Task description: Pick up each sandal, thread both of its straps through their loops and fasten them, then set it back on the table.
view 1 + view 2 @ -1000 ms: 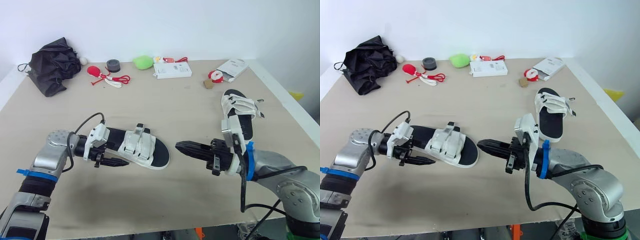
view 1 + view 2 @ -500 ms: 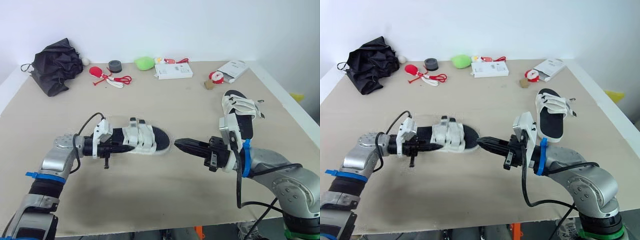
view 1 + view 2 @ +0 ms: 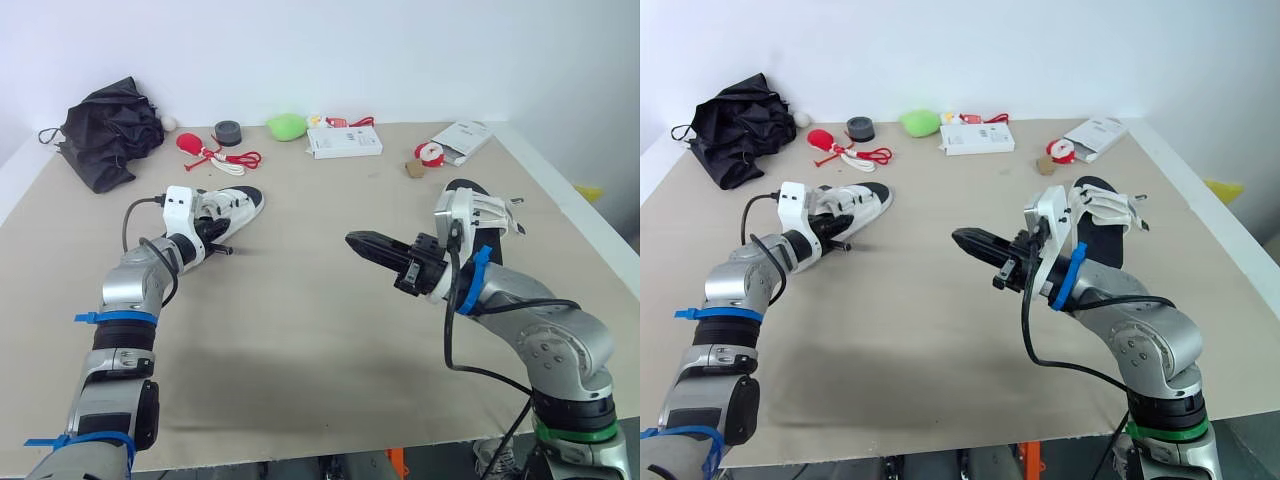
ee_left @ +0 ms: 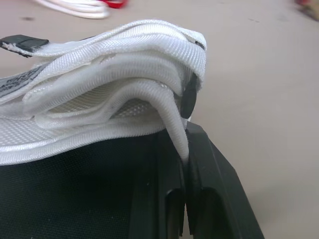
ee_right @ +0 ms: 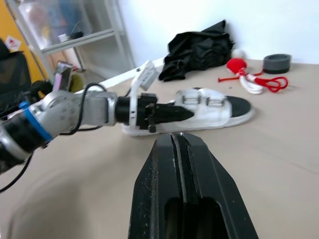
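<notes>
A white-strapped, black-soled sandal [image 3: 238,203] is at the table's left, with my left gripper [image 3: 218,232] shut on its near edge. In the left wrist view the fingers [image 4: 199,199] pinch the edge of a white strap [image 4: 109,94]. I cannot tell whether the sandal touches the table. My right gripper [image 3: 355,241] hovers shut and empty over the middle of the table, pointing left toward that sandal [image 5: 209,107]. A second matching sandal [image 3: 485,220] lies on the table at the right, partly behind my right wrist.
Along the far edge lie a black folded umbrella [image 3: 108,128], a red-and-white cord [image 3: 218,156], a dark tape roll [image 3: 228,131], a green object [image 3: 287,125], a white box [image 3: 345,141], a red-white item [image 3: 432,152] and another white box [image 3: 465,135].
My left arm has carried the sandal farther back on the table and a little to the left. My right gripper has risen and moved a little toward the table's far edge, still shut.
</notes>
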Available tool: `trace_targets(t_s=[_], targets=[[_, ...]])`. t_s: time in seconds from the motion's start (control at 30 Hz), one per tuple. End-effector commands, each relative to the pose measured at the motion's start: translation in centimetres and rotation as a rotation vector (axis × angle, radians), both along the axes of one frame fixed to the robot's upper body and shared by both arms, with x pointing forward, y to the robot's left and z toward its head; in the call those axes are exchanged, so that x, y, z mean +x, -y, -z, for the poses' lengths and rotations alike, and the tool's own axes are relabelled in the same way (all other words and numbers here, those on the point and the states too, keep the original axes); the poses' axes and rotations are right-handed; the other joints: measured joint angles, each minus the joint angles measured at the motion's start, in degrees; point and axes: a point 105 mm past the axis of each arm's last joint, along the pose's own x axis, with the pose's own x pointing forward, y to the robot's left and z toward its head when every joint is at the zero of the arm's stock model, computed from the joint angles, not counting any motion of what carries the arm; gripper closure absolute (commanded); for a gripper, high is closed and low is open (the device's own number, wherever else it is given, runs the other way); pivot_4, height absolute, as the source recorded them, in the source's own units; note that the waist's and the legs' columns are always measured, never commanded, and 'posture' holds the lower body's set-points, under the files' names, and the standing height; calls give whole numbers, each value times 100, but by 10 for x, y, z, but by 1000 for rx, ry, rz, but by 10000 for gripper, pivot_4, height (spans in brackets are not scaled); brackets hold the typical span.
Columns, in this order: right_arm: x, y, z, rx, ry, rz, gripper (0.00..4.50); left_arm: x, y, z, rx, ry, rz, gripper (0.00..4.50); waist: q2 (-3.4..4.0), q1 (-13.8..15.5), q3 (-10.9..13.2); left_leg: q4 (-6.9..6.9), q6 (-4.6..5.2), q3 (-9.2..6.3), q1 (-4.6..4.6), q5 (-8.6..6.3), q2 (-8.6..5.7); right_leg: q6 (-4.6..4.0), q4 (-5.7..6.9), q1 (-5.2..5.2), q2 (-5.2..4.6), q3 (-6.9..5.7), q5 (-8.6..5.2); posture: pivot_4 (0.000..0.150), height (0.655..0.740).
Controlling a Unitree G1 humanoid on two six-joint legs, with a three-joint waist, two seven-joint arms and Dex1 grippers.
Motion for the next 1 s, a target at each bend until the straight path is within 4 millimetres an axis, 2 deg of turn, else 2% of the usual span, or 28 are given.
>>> trace_targets(t_s=[0.03,0.13,0.17,0.23,0.27,0.3,0.37,0.47,0.53,0.7,0.8,0.9,1.0], targets=[[4,-3,-9,5,52,19,45000,4,-11,-7,-15,13,-97,44685,0,-1,0,1,0,1,1,0,-1,-1,0,1,-1,0,1,1500,7400],[5,-6,-8,-15,65,16,45000,7,-15,-8,-20,18,-170,44685,0,-1,0,3,2,2,3,2,0,-3,0,1,-1,1,6,1500,7400],[6,-7,-8,-18,67,11,45000,8,-15,-9,-25,23,-189,41845,0,-4,0,3,1,2,4,3,0,-3,1,1,0,1,8,1500,7400],[6,-8,-8,-23,68,7,45000,8,-13,-11,-39,30,-203,35861,0,-2,0,3,0,3,6,4,2,-4,1,2,2,2,9,1500,7400],[7,-8,-7,-27,66,5,45000,7,-12,-13,-39,39,-208,30957,0,1,0,3,0,1,5,5,2,-5,1,2,2,0,9,1500,7400],[7,-8,-6,-33,63,1,45000,7,-11,-15,-41,45,-207,24229,0,0,0,3,-1,1,5,6,2,-5,1,2,2,-1,10,1500,7400],[6,-8,-3,-45,55,-12,45000,5,-10,-18,-38,50,-212,18183,0,-1,0,3,-1,1,5,6,1,-6,1,2,2,0,10,1500,7400],[4,-9,1,-59,46,-35,45000,0,-8,-23,-51,65,-197,6371,0,-2,0,3,-1,2,2,6,0,-6,0,1,1,2,10,1500,7400],[3,-9,2,-64,43,-48,45000,-5,-11,-23,-49,61,-202,6371,0,-1,0,2,-1,2,2,6,0,-6,0,1,0,2,10,1500,7400],[3,-6,3,-62,40,-61,45000,-24,-29,-8,-81,-33,-282,6371,0,-14,0,3,-1,2,3,6,1,-6,1,1,0,3,10,1500,7400],[2,-6,6,-74,34,-83,45000,-31,-23,-16,-167,-12,-250,6371,0,-2,0,2,-2,1,5,6,2,-6,1,2,1,2,10,1500,7400],[1,-5,10,-89,19,-104,45000,-42,-3,-38,-306,69,-56,6371,-1,10,0,5,-2,0,4,9,1,-7,2,3,0,-1,12,1500,7400],[-2,-1,15,-90,-10,-127,45000,-67,11,-51,-259,170,176,6371,-1,-1,0,7,-2,0,3,9,-1,-8,1,4,-1,-1,13,1500,7400]])
